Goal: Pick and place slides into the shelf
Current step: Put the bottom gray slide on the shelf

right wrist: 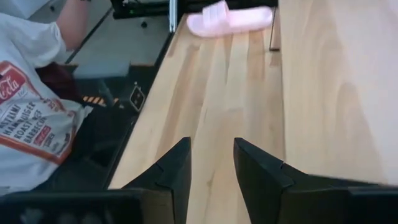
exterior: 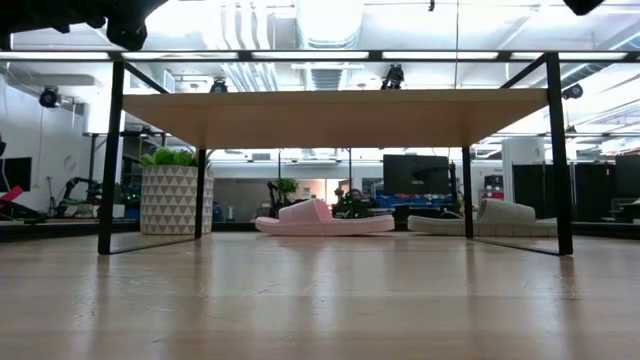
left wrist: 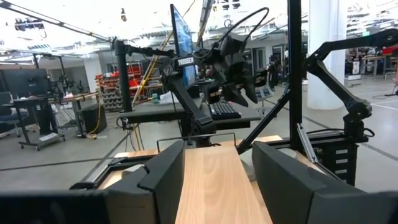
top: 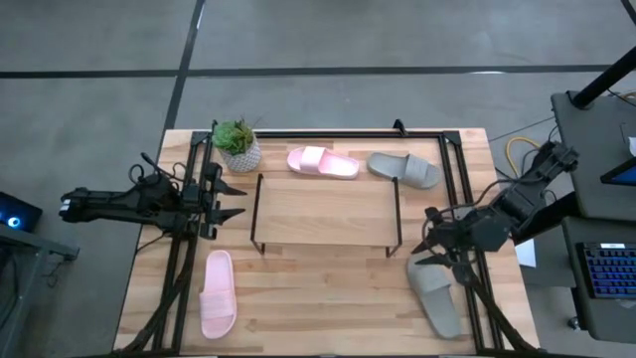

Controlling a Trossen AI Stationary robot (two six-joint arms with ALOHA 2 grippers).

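While empty, right gripper (top: 429,244) hovers beside grey slide (top: 435,295).

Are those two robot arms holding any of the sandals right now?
No. The left end effector beside the black-rod wooden shelf and the right end effector above a grey soft sandal are both open, with nothing between their fingers.

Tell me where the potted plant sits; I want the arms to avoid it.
In the high view the potted plant stands at the table's far left, just off the shelf's far-left corner, left of a pink slide.
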